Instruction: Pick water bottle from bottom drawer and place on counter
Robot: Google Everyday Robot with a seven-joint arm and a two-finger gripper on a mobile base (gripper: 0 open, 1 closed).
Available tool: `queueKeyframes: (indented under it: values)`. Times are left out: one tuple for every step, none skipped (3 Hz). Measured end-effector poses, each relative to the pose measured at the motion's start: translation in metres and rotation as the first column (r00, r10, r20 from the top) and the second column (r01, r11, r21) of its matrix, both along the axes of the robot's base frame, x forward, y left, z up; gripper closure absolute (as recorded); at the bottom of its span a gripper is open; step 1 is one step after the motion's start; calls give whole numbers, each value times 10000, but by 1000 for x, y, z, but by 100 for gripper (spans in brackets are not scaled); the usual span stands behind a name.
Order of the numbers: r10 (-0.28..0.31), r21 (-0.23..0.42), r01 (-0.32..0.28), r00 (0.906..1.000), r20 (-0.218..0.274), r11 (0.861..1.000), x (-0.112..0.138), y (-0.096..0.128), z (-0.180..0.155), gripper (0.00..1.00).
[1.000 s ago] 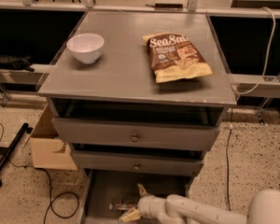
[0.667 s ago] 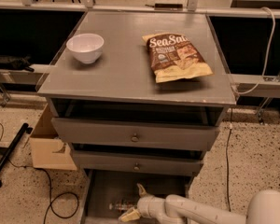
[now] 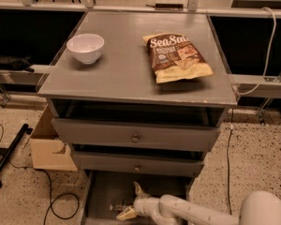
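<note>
The bottom drawer [image 3: 103,191] is pulled out at the foot of the cabinet. On its floor lies the water bottle [image 3: 118,206], small and clear, on its side. My gripper [image 3: 131,201] reaches into the drawer from the right, low over the floor. It is open, one finger [image 3: 137,188] pointing toward the back and the other [image 3: 126,214] toward the front, with the bottle's right end between or just left of them. The counter [image 3: 131,69] spreads above, flat and grey.
A white bowl [image 3: 85,47] stands at the counter's left, and a Sea Salt chip bag [image 3: 176,56] lies at its right. Two knobbed drawers [image 3: 136,136] sit slightly ajar above the bottom one. A cardboard box [image 3: 49,146] and cables lie on the floor to the left.
</note>
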State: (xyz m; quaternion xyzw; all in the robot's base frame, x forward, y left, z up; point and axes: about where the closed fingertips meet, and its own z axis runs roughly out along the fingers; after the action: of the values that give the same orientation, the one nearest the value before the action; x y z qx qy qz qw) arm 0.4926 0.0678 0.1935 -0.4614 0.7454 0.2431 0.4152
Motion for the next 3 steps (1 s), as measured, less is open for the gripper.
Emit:
queueKeyframes:
  values:
    - [16,-67,-15,10000,86,10000,2,0,-2,0]
    - [229,-183,-223,9992,325,9996,1,10,3,0]
    - [374,-891,-356,9991,185,9954,5,5,-26,0]
